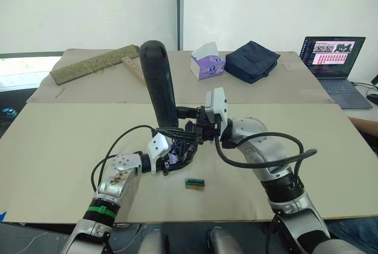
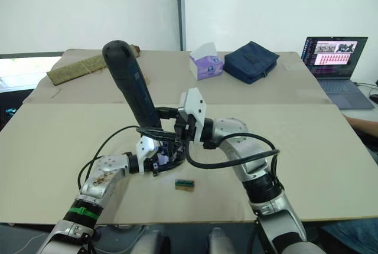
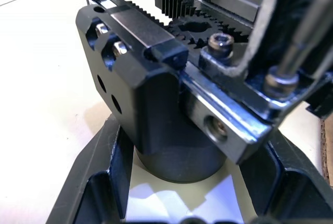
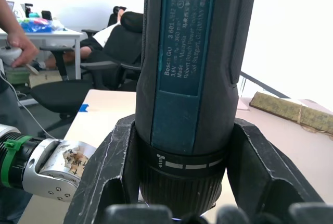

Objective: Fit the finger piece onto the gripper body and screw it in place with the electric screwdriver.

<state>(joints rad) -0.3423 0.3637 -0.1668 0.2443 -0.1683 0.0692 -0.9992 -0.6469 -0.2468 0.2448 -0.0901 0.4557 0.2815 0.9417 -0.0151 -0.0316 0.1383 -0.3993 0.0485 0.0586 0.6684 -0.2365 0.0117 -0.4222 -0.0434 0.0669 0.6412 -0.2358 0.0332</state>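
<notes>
My right gripper [image 1: 180,119] is shut on the electric screwdriver [image 1: 160,82], a thick black cylinder standing nearly upright, rounded end up and leaning away to the left. In the right wrist view its fingers [image 4: 109,177] clamp the screwdriver [image 4: 192,78] just above its collar. My left gripper [image 1: 176,155] is shut on the round base of the gripper body [image 3: 156,109], holding it just above the table. The body's gear and toothed racks face up. The screwdriver's thin metal bit [image 3: 296,47] comes down onto the body's top edge. I cannot tell the finger piece from the body's other black parts.
A small green-and-tan block [image 1: 195,184] lies on the table just in front of the grippers. At the back are a tissue box [image 1: 207,62], a dark blue bag [image 1: 252,61], a laptop [image 1: 333,56], a wooden strip [image 1: 133,69] and a green mat [image 1: 94,64]. A person's arm [image 1: 363,125] shows at the right edge.
</notes>
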